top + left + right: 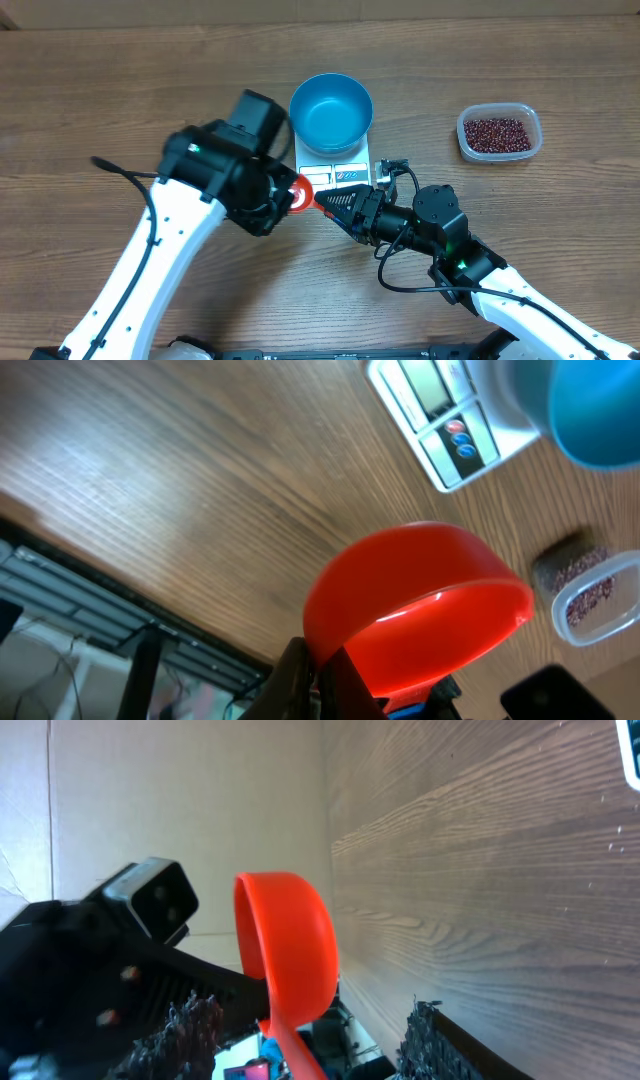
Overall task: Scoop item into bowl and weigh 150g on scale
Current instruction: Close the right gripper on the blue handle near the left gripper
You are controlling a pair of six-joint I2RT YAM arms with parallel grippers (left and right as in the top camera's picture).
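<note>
My left gripper pinches the red scoop, my right gripper is half-open around its handle — holding or not, I can't tell — and the beans lie toward the table's right edge, nearer my right arm.

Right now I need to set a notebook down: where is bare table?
Bare wood lies left of the blue bowl, and between it and the bean tub. Crowded in front of the scale, around the red scoop.

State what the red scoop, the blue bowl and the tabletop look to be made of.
The scoop: glossy translucent plastic, light glowing through its wall. The bowl: smooth, soft sheen, likely plastic, though glazed ceramic is possible. The tabletop: matte wood grain, wood or a laminate print.
</note>
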